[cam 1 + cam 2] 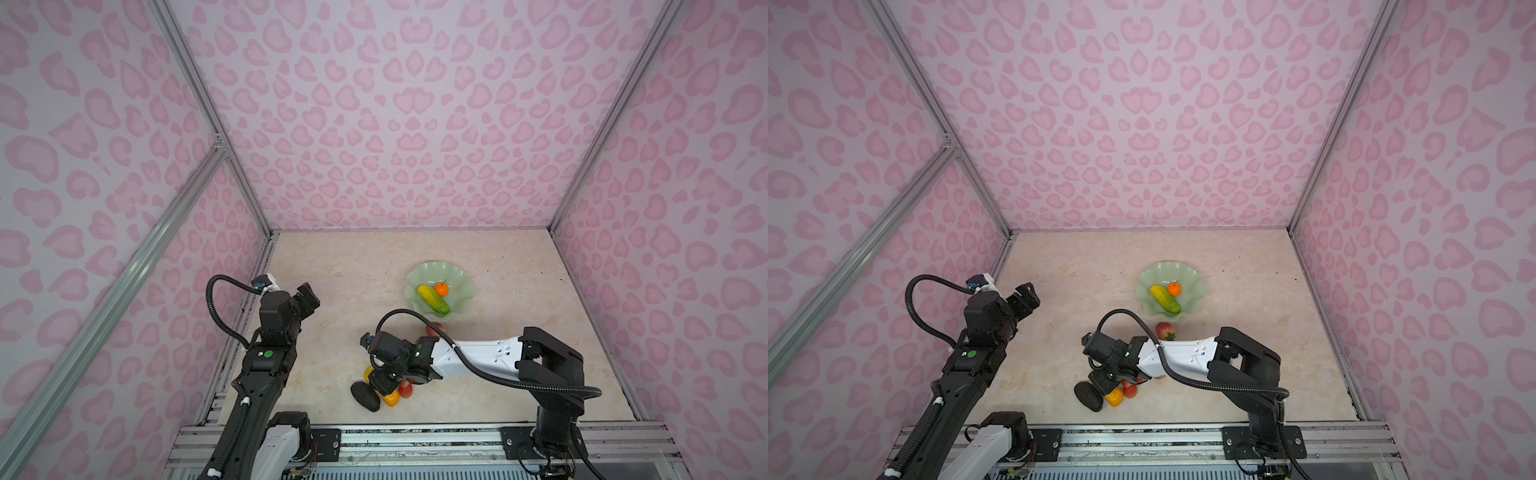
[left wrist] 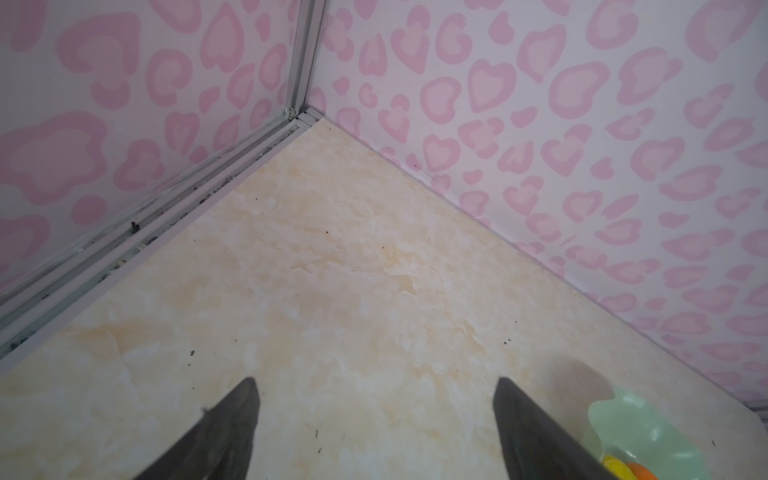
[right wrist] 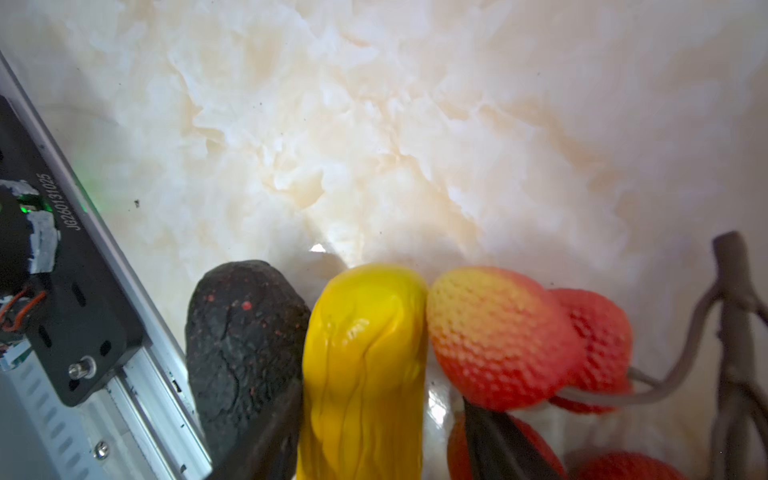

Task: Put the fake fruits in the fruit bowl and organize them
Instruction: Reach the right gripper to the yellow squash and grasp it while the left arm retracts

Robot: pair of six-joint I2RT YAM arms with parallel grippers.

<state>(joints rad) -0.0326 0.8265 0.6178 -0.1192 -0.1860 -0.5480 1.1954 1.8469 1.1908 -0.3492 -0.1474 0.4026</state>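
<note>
Right gripper (image 3: 378,399): jaws astride the yellow-orange oblong (image 3: 365,332) — a true pinch cannot be told, as one side seems to show a gap.
Outside one finger: dark avocado (image 3: 245,332), touching the yellow-orange oblong.
Outside the other finger: red berry cluster (image 3: 498,336) on brown stem (image 3: 731,332), also touching it.
Well beyond the right jaws: strawberry (image 1: 1165,331) on the table (image 1: 1100,270), just beside the fruit bowl (image 1: 461,282) — which holds the green-yellow oblong (image 1: 434,299) and small orange (image 1: 441,289).
Left gripper (image 2: 376,415): jaws wide apart, empty, above the table; fruit bowl off to one side.
</note>
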